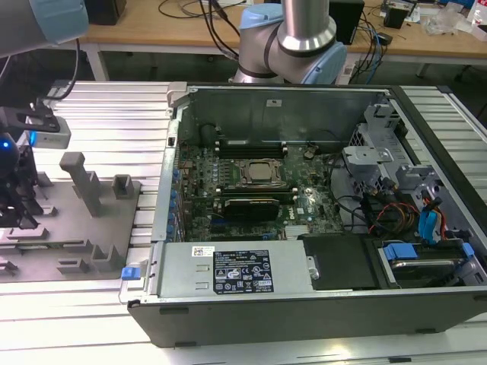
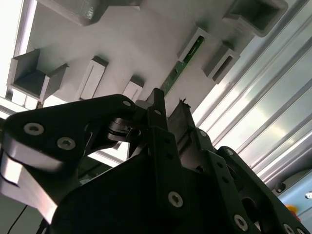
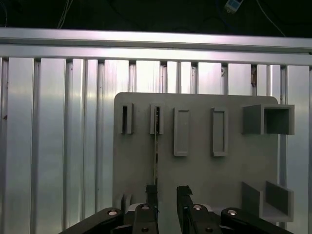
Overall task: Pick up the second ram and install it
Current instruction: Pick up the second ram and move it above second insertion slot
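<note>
The second ram (image 3: 156, 146) is a thin green stick standing on edge in a slot of the grey fixture plate (image 3: 200, 180); it also shows in the second wrist view (image 2: 183, 64). My gripper (image 3: 167, 195) hovers over the plate, open, with nothing between its fingers. The stick's near end runs under one fingertip (image 3: 152, 194) rather than into the gap. In the exterior view my gripper (image 1: 17, 217) hangs at the far left over the plate (image 1: 84, 228). The open computer case (image 1: 228, 274) holds the square CPU socket (image 1: 257, 172) with black memory slots (image 1: 251, 143) beside it.
Grey blocks and posts (image 1: 82, 179) rise from the fixture plate near my gripper. Ribbed aluminium table (image 1: 114, 114) lies under plate and case. The arm's base (image 1: 293, 46) stands behind the case. Cables and drive bays (image 1: 411, 220) crowd the case at the exterior view's right.
</note>
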Controlling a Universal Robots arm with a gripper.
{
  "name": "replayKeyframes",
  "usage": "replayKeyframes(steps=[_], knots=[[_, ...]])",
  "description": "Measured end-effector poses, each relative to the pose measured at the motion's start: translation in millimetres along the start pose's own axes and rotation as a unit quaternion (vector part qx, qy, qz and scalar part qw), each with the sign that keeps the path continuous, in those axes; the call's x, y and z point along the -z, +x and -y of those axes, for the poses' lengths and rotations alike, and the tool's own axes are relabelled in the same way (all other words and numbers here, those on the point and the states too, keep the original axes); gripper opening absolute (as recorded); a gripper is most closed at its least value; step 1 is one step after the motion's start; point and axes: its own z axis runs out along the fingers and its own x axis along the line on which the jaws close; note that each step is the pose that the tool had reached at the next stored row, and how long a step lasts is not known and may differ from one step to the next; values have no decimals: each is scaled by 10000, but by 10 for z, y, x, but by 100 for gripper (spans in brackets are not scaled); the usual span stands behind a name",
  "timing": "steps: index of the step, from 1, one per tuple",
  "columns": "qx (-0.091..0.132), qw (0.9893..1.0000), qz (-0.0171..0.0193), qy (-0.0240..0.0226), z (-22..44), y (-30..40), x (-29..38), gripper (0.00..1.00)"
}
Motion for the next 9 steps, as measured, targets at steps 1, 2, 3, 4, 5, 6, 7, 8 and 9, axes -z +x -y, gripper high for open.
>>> replayKeyframes(steps=[1, 2, 3, 4, 5, 6, 7, 8, 9], knots=[[0, 10000, 0, 0, 0, 2, -13, 30], [1, 10000, 0, 0, 1, 3, -23, 30], [1, 10000, 0, 0, 2, 5, -58, 30], [2, 10000, 0, 0, 2, 7, -74, 30], [2, 10000, 0, 0, 2, 8, -85, 30], [3, 10000, 0, 0, 3, 11, -102, 30], [3, 10000, 0, 0, 3, 13, -115, 30], [4, 10000, 0, 0, 3, 15, -139, 30], [5, 10000, 0, 0, 3, 17, -154, 30]])
